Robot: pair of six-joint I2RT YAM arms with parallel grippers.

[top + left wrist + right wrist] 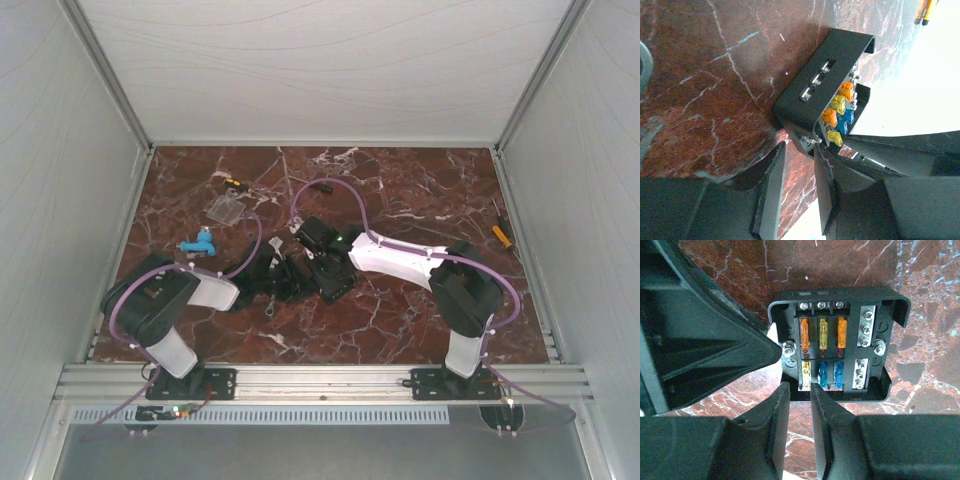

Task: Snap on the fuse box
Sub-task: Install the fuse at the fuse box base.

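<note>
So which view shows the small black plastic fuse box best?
Right wrist: it looks straight into the fuse box, orange, yellow and blue fuses clear. Left wrist sees it tilted, side-on; top external, just a dark shape.

Fuse box (835,345): black, squarish, lying flat at centre of the top view, open face up, uncovered. Fuses (823,335) in two rows: orange, yellow, orange at 12 o'clock; yellow, blue, blue at 6 o'clock
</note>
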